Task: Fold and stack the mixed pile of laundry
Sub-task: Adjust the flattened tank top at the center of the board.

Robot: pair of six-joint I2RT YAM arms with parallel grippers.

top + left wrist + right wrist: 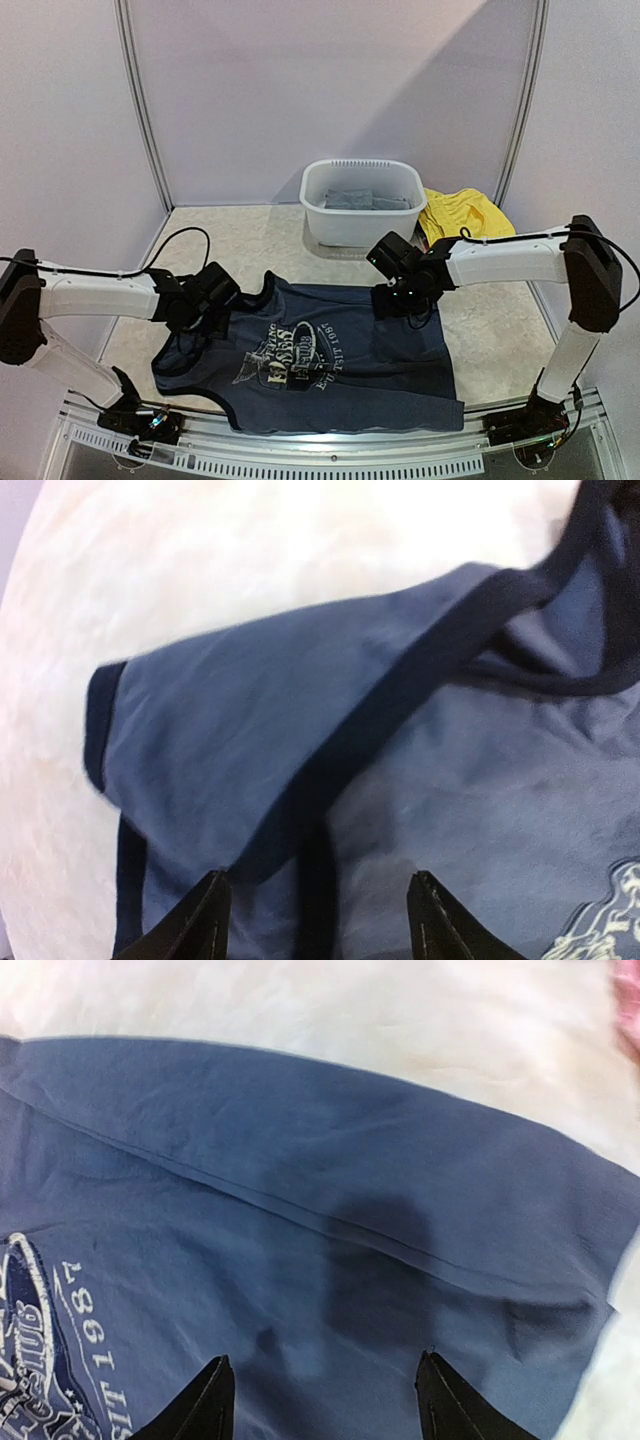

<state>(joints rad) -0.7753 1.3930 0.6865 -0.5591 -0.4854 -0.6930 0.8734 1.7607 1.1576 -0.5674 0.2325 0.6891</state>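
The left pincer (318, 895) and right pincer (325, 1375) are hovering spread, pinching nothing; the navy tank top (320, 360) is lying directly beneath both.

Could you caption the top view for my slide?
Left gripper and right gripper open over navy tank top; basin, yellow garment behind.

Pale lilac walls (300, 90), beige tabletop (230, 240)

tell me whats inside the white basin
Grey cloth lies inside the white basin, seemingly folded. Whether more garments sit beneath it cannot be seen: the top layer and the basin's near wall cover that.
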